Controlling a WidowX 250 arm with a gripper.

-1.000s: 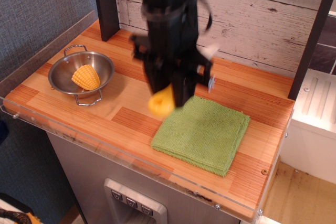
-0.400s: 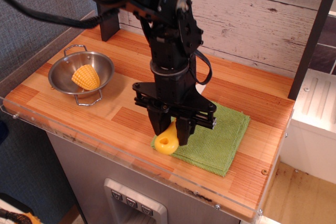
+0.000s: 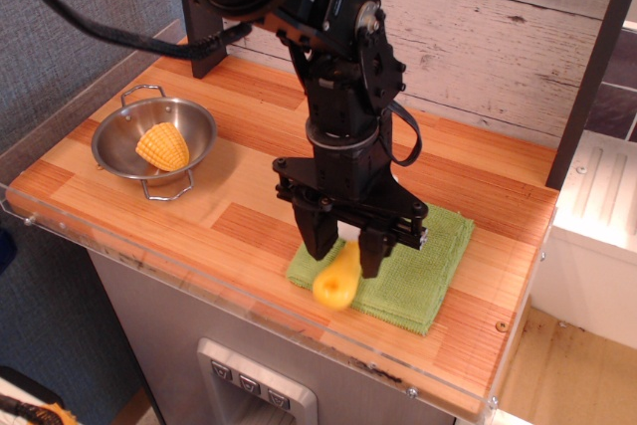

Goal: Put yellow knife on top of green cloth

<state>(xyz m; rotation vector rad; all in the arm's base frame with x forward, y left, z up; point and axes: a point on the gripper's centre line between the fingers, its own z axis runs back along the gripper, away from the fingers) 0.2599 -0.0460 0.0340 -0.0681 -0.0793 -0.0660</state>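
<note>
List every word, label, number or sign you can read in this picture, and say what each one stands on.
None can be read: no print shows on the gripper, the yellow knife, the green cloth or the metal bowl.
The buttons on the panel below the counter may bear marks, but they are too small to tell.

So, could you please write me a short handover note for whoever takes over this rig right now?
Gripper: low over the green cloth's front-left part, fingers either side of the yellow knife; whether they grip it, I cannot tell.
Yellow knife: handle at the cloth's front-left edge, blurred; blade hidden.
Metal bowl with the corn sits far left, uninvolved.
Done: knife brought to the cloth.
Left: confirm it lies fully on the cloth, release, retract.
</note>
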